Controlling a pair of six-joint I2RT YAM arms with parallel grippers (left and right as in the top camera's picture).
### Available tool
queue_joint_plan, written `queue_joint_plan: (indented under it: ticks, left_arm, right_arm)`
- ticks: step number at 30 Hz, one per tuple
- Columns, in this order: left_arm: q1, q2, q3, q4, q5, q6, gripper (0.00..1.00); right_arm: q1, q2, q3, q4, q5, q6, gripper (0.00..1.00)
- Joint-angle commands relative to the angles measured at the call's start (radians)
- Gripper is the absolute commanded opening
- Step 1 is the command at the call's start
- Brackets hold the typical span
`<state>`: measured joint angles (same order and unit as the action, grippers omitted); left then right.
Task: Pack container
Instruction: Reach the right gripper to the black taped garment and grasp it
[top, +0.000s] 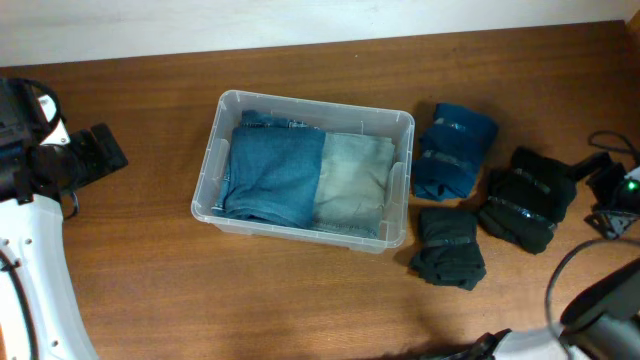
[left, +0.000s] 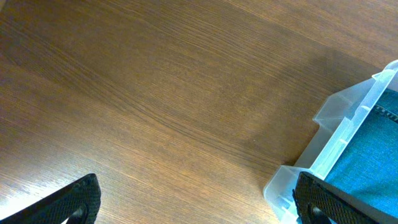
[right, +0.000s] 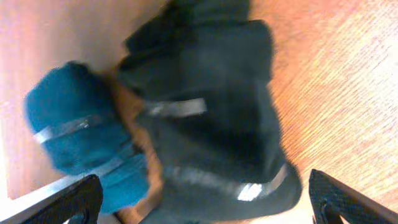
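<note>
The clear plastic container (top: 212, 160) stands mid-table and holds a folded blue denim piece (top: 270, 175) and a folded pale grey-green piece (top: 352, 178). Its corner shows in the left wrist view (left: 345, 121). My left gripper (top: 100, 150) is left of the container, open and empty over bare wood (left: 196, 202). My right gripper (top: 603, 185) is at the far right, open and empty (right: 202, 202), close over a black banded cloth bundle (right: 217, 118). A teal banded bundle (right: 81, 127) lies beside it.
Right of the container lie a teal bundle (top: 456, 148), a black bundle (top: 528, 198) and a dark bundle (top: 450, 248) nearer the front. Cables and arm parts (top: 600, 290) fill the right front corner. The left arm's white base (top: 30, 280) is at the left front.
</note>
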<state>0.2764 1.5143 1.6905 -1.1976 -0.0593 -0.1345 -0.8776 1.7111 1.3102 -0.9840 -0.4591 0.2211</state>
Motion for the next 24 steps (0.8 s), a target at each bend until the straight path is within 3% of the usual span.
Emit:
queue_joint_plan:
  ticks: [1, 9, 17, 19, 21, 24]
  left_arm:
    - [0.003, 0.002, -0.003, -0.001, 0.003, 0.0, 1.0]
    - [0.003, 0.002, -0.003, 0.0, 0.003, 0.0, 1.0]
    - [0.003, 0.002, -0.003, 0.0, 0.003, 0.0, 1.0]
    - [0.003, 0.002, -0.003, 0.0, 0.003, 0.0, 1.0]
    - [0.003, 0.002, -0.003, 0.0, 0.003, 0.001, 1.0]
    - [0.003, 0.002, -0.003, 0.0, 0.003, 0.0, 1.0]
  right_arm:
    - [-0.006, 0.077, 0.012, 0.01, -0.028, -0.055, 0.99]
    - [0.024, 0.223, 0.012, 0.027, -0.039, -0.091, 0.98]
    - [0.056, 0.236, 0.012, 0.045, -0.066, -0.126, 0.68]
    - [0.063, 0.236, 0.012, 0.056, -0.067, -0.132, 0.69]
    - [0.072, 0.238, 0.005, 0.082, -0.064, -0.132, 0.81]
    - [0.074, 0.251, -0.027, 0.127, -0.062, -0.131, 0.86]
